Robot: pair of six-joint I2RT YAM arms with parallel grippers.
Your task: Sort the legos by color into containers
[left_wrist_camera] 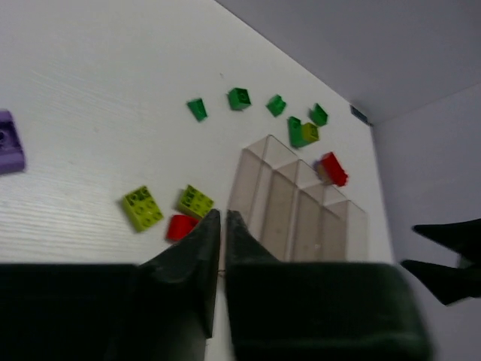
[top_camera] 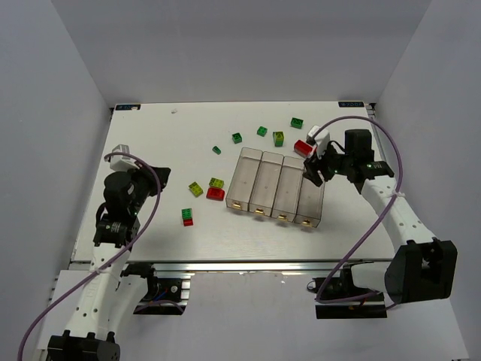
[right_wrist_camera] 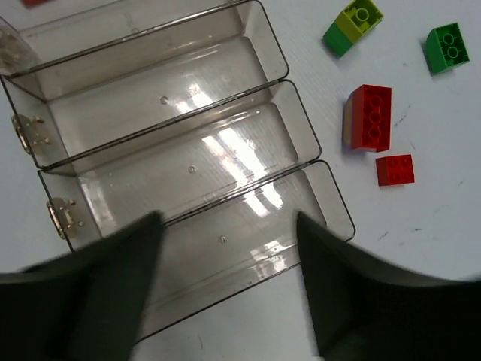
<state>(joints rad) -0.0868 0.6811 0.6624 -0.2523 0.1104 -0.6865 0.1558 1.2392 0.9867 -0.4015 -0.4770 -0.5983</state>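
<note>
Table; small red lego, right wrist

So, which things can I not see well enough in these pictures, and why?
- Purple brick: left wrist view, cut off by the left edge.
- Small red brick: top view, apparently hidden under the right arm.
- Green and red pair: top view, too small to tell whether joined.
- Leftmost bin: right wrist view, mostly beyond the top edge.
</note>
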